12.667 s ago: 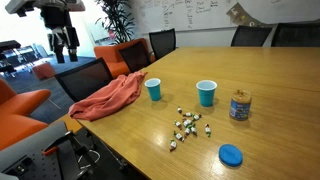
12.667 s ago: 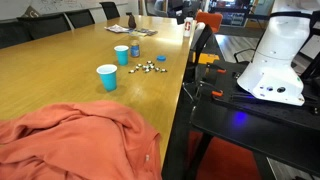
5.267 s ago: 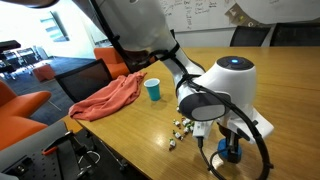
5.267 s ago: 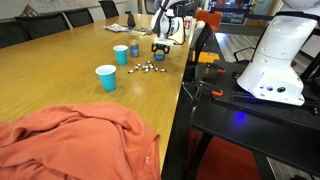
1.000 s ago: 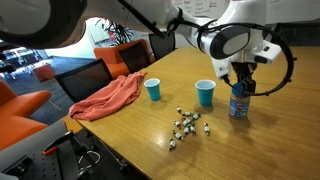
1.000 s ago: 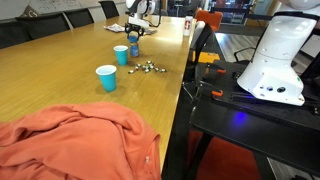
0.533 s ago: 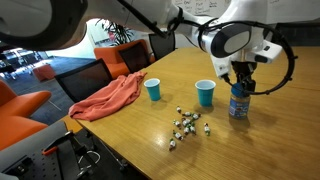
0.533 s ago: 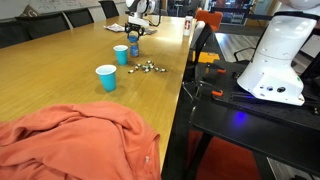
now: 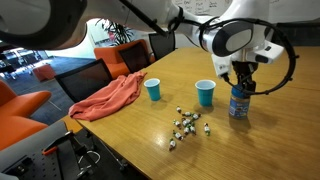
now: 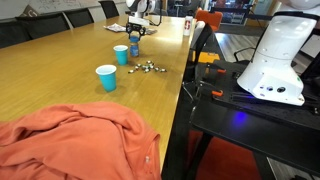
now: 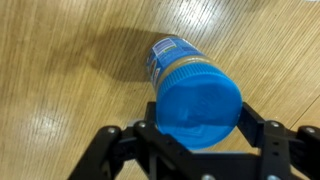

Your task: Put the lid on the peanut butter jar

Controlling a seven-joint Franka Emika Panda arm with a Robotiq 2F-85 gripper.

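Note:
The peanut butter jar [image 9: 239, 107] stands upright on the wooden table, right of the two blue cups. In the wrist view its blue label [image 11: 172, 55] shows under the bright blue lid [image 11: 200, 105], which covers the jar's mouth. My gripper [image 11: 198, 125] comes down from above, with a finger against each side of the lid. An exterior view shows the gripper [image 9: 240, 86] over the jar with the lid [image 9: 239, 91] at its top. From the far side the gripper [image 10: 134, 33] and jar [image 10: 134, 47] are small. I cannot tell if the lid is seated flat.
Two blue cups [image 9: 153, 90] [image 9: 206, 93] stand left of the jar. Several small loose pieces [image 9: 185, 127] lie in front of them. An orange-red cloth [image 9: 110, 97] lies at the table's left edge. Chairs surround the table. The robot base [image 10: 275, 60] stands beside it.
The lid has left its spot on the table's front right and is now at the jar's top in my gripper. Over the last second nothing visibly moves.

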